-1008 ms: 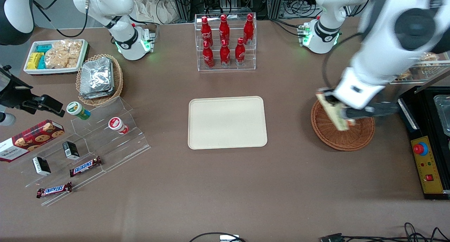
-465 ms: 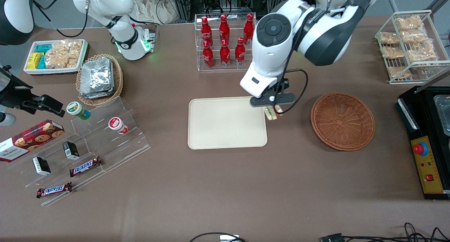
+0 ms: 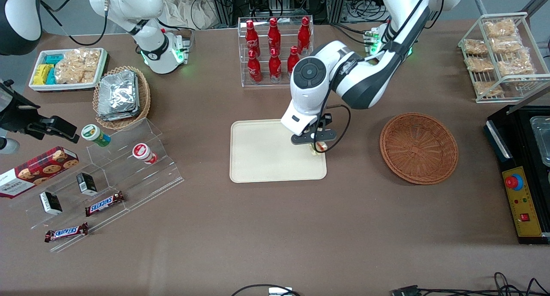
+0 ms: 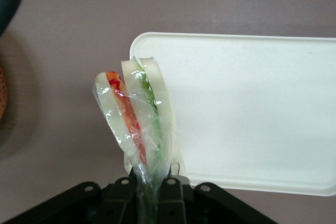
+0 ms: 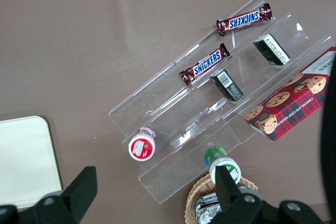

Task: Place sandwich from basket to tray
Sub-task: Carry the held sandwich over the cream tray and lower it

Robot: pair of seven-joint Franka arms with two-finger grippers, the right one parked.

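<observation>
Sandwich (image 4: 137,114), clear-wrapped with 2 white bread wedges showing red and green filling between them, is pinched at its narrow end between the fingers (image 4: 170,190) of the left arm's gripper (image 3: 317,146), which are closed tight on the wrapped tip. From the front, the gripper hangs over the edge of the cream tray (image 3: 262,158) that lies toward the working arm's end of the table, and only a small piece of the sandwich shows under the black gripper body. In the wrist view the sandwich stands out over a rounded corner of the tray, partly above the tray's surface and partly above the brown table (image 3: 275,227). Whether it touches the tray cannot be told. The reddish-brown woven basket (image 3: 419,148) sits apart from the tray, toward the working arm's end of the table.
</observation>
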